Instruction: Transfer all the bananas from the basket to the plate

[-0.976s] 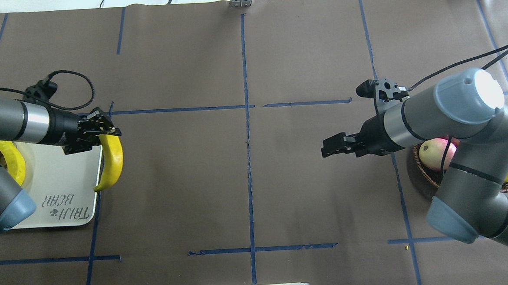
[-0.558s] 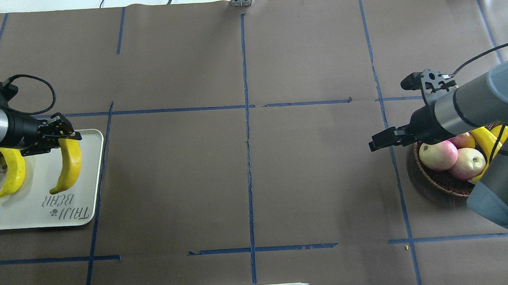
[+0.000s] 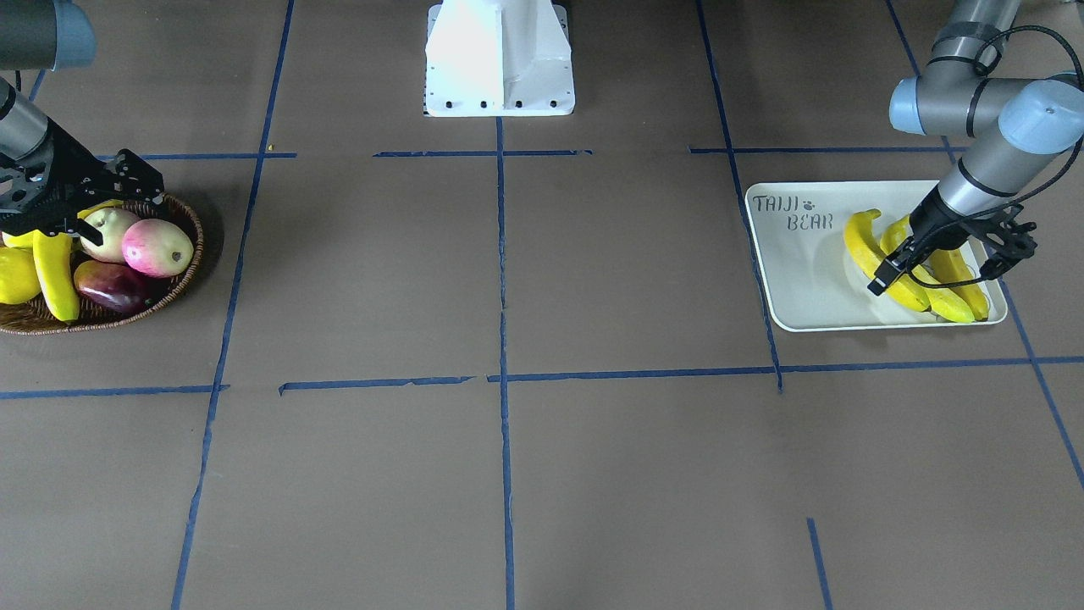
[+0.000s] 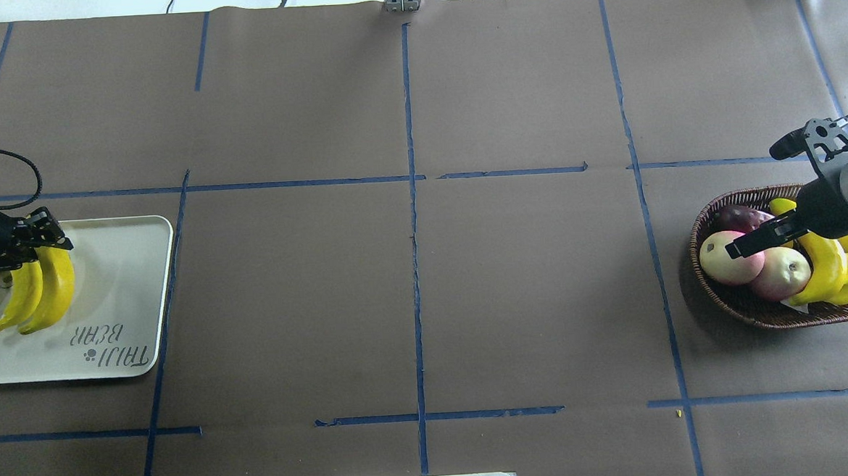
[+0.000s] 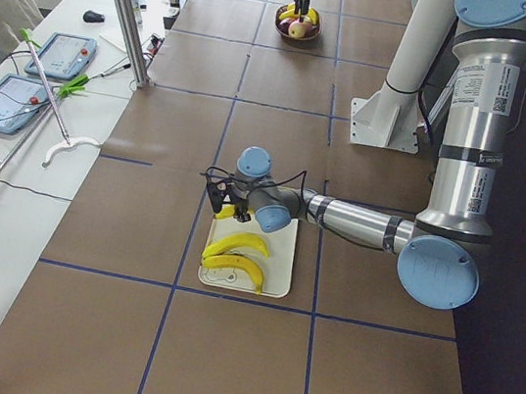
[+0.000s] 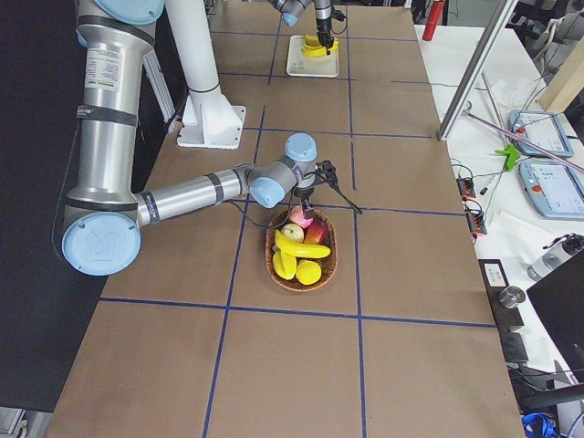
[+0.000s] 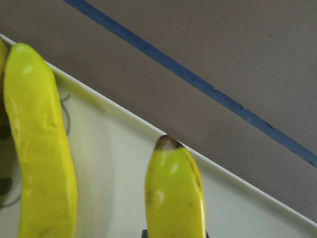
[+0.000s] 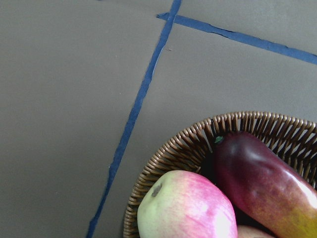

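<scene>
Under left jaws — a banana [image 4: 55, 286], top hidden, perhaps clamped.

light: shining bright and even from overhead
shadows: pooling softly beside the basket [image 4: 745, 193]
left wrist view: going slightly soft

The near arm reaches in from the left edge, its right gripper [image 6: 307, 215] pointing down over the far end of the basket [image 6: 301, 287], just above a pink-green fruit [image 6: 293, 233]. A banana [image 6: 306, 249] lies crosswise in the basket's middle. Far up the table, the left gripper [image 6: 321, 30] is down at the bananas [image 6: 318, 46] on the plate [image 6: 308, 67]; its jaws are too small to judge.
</scene>
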`<state>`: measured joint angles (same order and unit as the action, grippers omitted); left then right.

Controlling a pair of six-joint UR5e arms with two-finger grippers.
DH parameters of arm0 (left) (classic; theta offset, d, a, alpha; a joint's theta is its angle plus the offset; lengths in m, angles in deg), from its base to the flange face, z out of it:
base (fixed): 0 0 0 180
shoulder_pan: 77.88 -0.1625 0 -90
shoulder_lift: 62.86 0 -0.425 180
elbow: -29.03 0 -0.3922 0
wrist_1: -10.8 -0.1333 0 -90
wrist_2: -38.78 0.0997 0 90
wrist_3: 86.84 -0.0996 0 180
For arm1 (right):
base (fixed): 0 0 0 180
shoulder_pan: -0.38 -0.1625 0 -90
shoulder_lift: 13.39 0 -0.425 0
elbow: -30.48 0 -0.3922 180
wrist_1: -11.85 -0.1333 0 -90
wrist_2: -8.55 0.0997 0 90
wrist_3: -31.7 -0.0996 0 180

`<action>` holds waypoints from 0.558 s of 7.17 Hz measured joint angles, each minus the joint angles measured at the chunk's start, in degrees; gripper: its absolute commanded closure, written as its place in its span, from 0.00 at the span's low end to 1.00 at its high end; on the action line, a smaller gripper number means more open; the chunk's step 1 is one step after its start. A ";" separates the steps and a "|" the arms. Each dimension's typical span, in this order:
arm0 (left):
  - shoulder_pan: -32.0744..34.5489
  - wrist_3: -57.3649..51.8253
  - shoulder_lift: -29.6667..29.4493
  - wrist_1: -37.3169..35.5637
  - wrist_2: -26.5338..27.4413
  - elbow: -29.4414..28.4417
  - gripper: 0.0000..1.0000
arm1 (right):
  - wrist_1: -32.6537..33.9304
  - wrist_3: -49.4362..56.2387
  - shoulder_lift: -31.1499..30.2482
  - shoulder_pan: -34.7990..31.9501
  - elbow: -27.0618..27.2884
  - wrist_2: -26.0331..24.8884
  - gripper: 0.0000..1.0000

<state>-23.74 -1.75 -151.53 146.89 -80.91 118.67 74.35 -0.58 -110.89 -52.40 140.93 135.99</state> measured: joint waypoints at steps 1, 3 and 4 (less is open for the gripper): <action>0.89 -1.91 0.04 -0.10 0.23 -0.28 0.00 | -0.01 0.14 -0.03 -0.02 -0.02 0.01 0.01; 4.34 -6.06 0.10 -0.67 -0.38 0.04 0.00 | -0.01 0.20 -0.27 -0.25 0.25 0.03 0.01; 6.42 -8.62 0.13 -1.21 -2.31 0.93 0.00 | -0.01 0.25 -0.70 -0.80 0.43 0.06 0.01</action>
<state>-17.32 -10.36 -151.40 145.69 -83.22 119.60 74.33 -0.33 -111.59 -53.20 141.36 136.05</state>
